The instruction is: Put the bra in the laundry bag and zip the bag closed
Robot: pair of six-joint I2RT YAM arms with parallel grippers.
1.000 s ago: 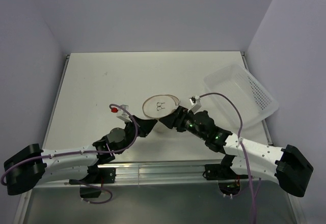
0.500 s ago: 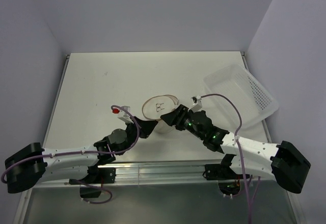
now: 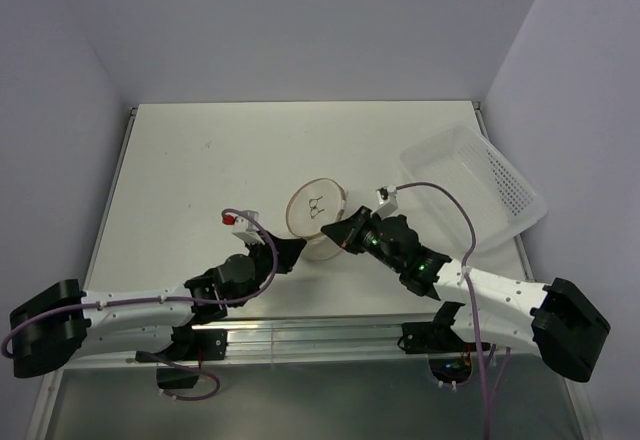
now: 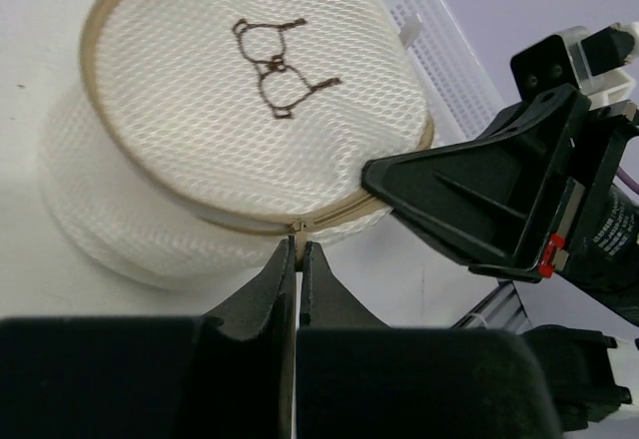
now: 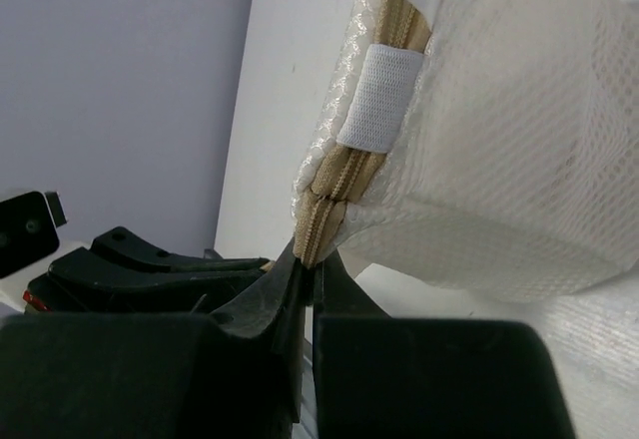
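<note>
Black eyeglasses-like mark [image 4: 275, 70] on laundry bag [image 4: 170, 160]

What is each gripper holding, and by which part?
Both hold the laundry bag by its tan zipper trim: the left gripper pinches it at the lid's edge, the right gripper close by.

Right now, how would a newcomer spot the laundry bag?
On the white table, look where the left claw and right claw meet. The laundry bag is the round mesh drum with tan rim and eyeglasses-like mark, unlike the rectangular perforated tray at right.
</note>
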